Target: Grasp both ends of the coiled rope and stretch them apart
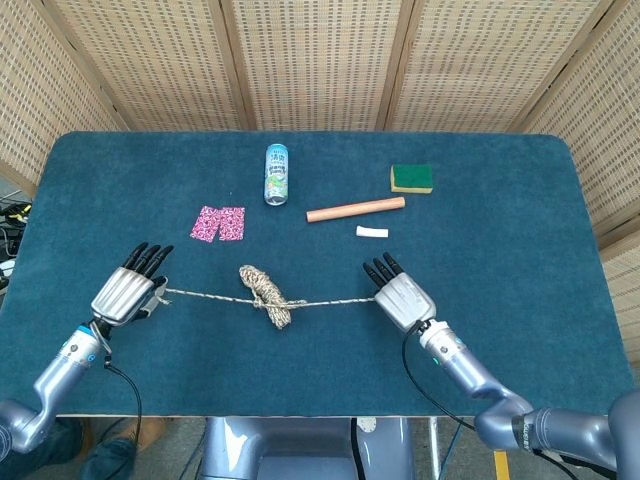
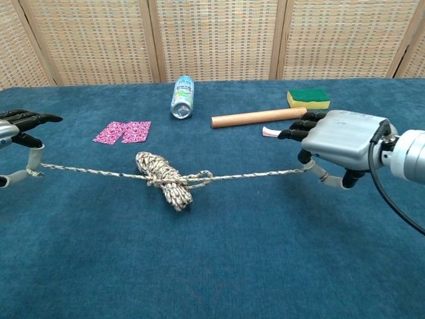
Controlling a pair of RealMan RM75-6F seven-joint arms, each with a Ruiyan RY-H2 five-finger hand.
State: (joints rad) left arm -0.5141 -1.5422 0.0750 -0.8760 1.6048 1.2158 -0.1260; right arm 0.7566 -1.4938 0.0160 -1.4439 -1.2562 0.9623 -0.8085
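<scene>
Head view
Left hand: my left hand point(image 1: 127, 291) is at the left side of the table point(image 1: 520, 260) and holds one end of the rope point(image 1: 266, 296). Its dark fingers point up the table.
Right hand: my right hand point(image 1: 400, 295) is right of the middle and holds the other end of the rope.
Rope: it runs in a thin, nearly straight line from one hand to the other. A small lump of coils sits on the line, closer to my left hand. The lump lies on the blue cloth.
Other things: a can point(image 1: 277, 174) lies on its side near the far edge. A pink patterned cloth point(image 1: 218, 223) lies left of it. A wooden stick point(image 1: 355, 209) lies right of the can, with a small white piece point(image 1: 372, 232) just below it. A green and yellow sponge point(image 1: 412, 178) sits past the stick's right end.

Chest view
Left hand: only the fingers point(image 2: 26, 120) and thumb show at the left edge. The rope point(image 2: 166, 179) end is pinched at the thumb.
Right hand: my right hand point(image 2: 335, 141) is at the right, with the rope end held under it by the thumb.
Rope: the line between my hands looks tight and lifts a bit toward each hand. The lump of coils rests on the table point(image 2: 239, 266), below the pink patterned cloth point(image 2: 123, 131) and the can point(image 2: 182, 97).
Other things: the wooden stick point(image 2: 258, 117) and the sponge point(image 2: 309, 98) lie behind my right hand. The small white piece point(image 2: 271, 132) is just beside its fingertips.
</scene>
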